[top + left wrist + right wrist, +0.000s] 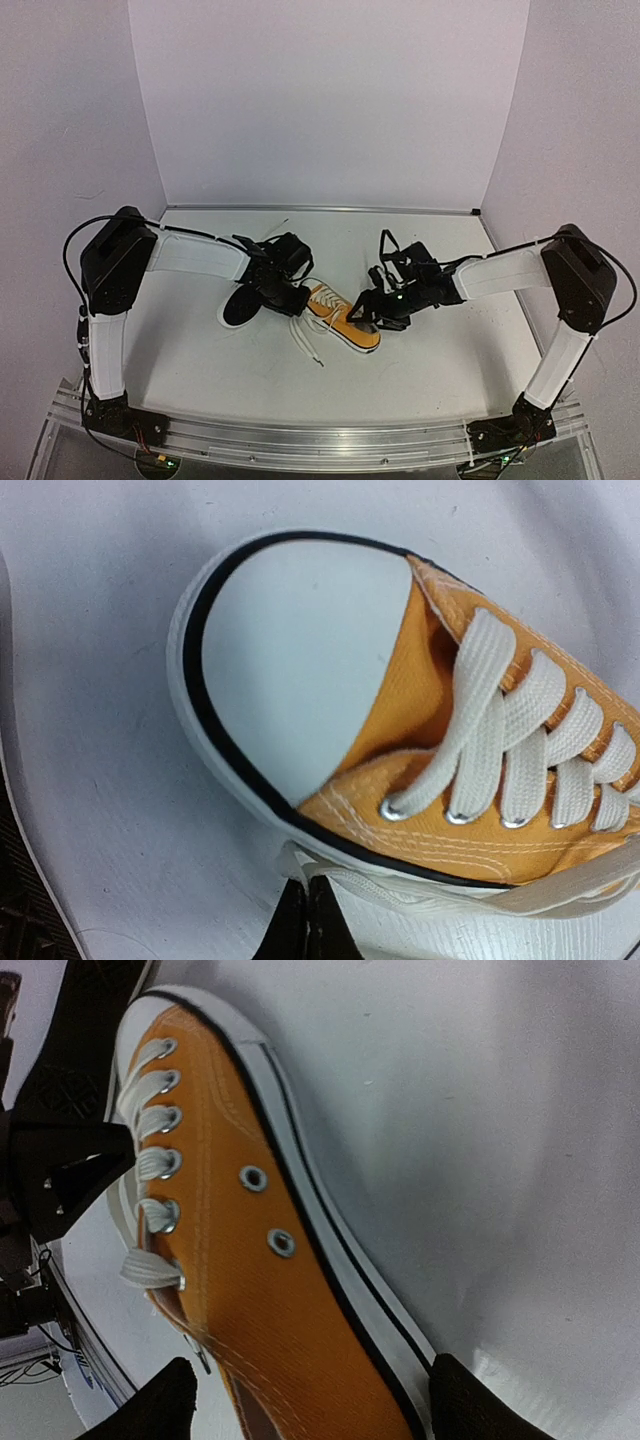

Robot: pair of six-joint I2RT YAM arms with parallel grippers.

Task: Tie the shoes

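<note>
While left jaws sit clenched beside lace [450,895] | right jaws released astride orange shoe [300,1290]

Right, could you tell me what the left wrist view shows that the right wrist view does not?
Only the left wrist view: the broad white rubber toe cap, and a loose lace strand along the sole's edge. Only the right wrist view: two round metal side eyelets, the other shoe's black patterned sole, and the right tool open astride the shoe. Both: the orange canvas sneaker and its flat white laces.
</note>
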